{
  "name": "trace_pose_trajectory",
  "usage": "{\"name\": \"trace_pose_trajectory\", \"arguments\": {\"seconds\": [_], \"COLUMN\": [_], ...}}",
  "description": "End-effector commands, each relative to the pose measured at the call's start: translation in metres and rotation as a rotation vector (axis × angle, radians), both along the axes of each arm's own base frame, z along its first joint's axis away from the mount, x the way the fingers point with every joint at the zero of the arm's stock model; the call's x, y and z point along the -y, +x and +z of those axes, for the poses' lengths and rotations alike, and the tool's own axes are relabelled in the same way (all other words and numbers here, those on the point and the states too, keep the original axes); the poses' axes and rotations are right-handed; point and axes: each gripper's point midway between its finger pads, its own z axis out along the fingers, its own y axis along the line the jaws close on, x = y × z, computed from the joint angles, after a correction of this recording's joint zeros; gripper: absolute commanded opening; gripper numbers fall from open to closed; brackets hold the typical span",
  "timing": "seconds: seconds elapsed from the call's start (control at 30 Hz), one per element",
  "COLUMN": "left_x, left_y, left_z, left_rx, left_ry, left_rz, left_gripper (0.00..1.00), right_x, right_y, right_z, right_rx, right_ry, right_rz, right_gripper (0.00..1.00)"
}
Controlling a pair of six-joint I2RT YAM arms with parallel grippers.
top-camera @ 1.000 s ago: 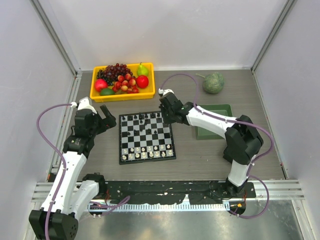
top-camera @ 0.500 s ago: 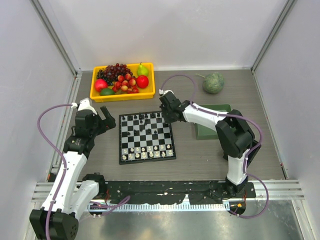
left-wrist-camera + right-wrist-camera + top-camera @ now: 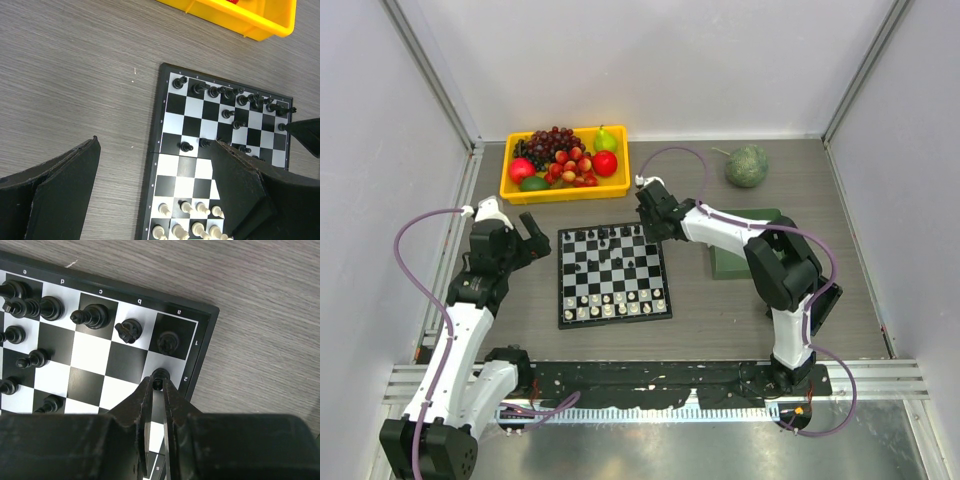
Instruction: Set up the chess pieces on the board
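The board (image 3: 561, 282) lies between my arms. Cream-white chess pieces (image 3: 610, 303) fill its near rows, and black chess pieces (image 3: 608, 236) stand along the far rows and mid-board. My right gripper (image 3: 651, 230) hangs over the far right corner. In the right wrist view that gripper (image 3: 160, 385) is shut on a black pawn (image 3: 160, 374) standing on the white edge square in front of the corner piece (image 3: 169, 341). My left gripper (image 3: 534, 236) is open left of the board. Its fingers (image 3: 60, 190) straddle the board's left border (image 3: 151, 175) with nothing between them.
A yellow tray (image 3: 566, 190) of fruit stands behind the board. A green melon (image 3: 747, 165) lies at the back right. A green tray (image 3: 752, 222) sits right of the board, partly under my right arm. Walls close in on both sides.
My right gripper has edged slightly toward the board's far right corner while its elbow swung inward. The left arm has not moved.
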Motion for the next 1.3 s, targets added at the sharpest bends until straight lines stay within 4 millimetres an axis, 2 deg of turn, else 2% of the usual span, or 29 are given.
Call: {"name": "trace_pose_trajectory", "arguments": {"seconds": [0.0, 0.2, 0.4, 0.6, 0.63, 0.73, 0.87, 1.0, 1.27], "left_x": [-0.007, -0.006, -0.006, -0.007, -0.007, -0.008, -0.007, -0.007, -0.010], "left_y": [0.002, 0.002, 0.001, 0.000, 0.000, 0.000, 0.001, 0.000, -0.003], "left_z": [0.003, 0.005, 0.005, 0.008, 0.008, 0.007, 0.007, 0.009, 0.013], "left_rx": [0.019, 0.022, 0.028, 0.034, 0.034, 0.033, 0.031, 0.036, 0.046], "left_ry": [0.022, 0.017, 0.011, 0.012, 0.012, 0.014, 0.010, 0.012, 0.019], "left_rz": [0.019, 0.016, 0.018, 0.022, 0.022, 0.023, 0.021, 0.017, 0.027], "left_gripper": [0.99, 0.99, 0.99, 0.99, 0.99, 0.99, 0.99, 0.99, 0.99], "right_x": [-0.010, -0.011, -0.009, 0.000, 0.001, 0.000, -0.013, -0.033, -0.056], "right_y": [0.013, 0.012, 0.007, -0.006, -0.010, -0.020, -0.033, -0.042, -0.051], "right_z": [0.012, 0.016, 0.044, 0.073, 0.071, 0.081, 0.081, 0.069, 0.042], "right_rx": [0.045, 0.049, 0.080, 0.113, 0.102, 0.108, 0.094, 0.067, 0.007], "right_ry": [0.031, 0.034, 0.071, 0.114, 0.117, 0.146, 0.168, 0.154, 0.111], "right_rz": [-0.006, 0.003, 0.009, 0.009, 0.011, 0.022, 0.059, 0.101, 0.133], "right_gripper": [0.18, 0.26, 0.42, 0.47, 0.47, 0.48, 0.49, 0.47, 0.40]}}
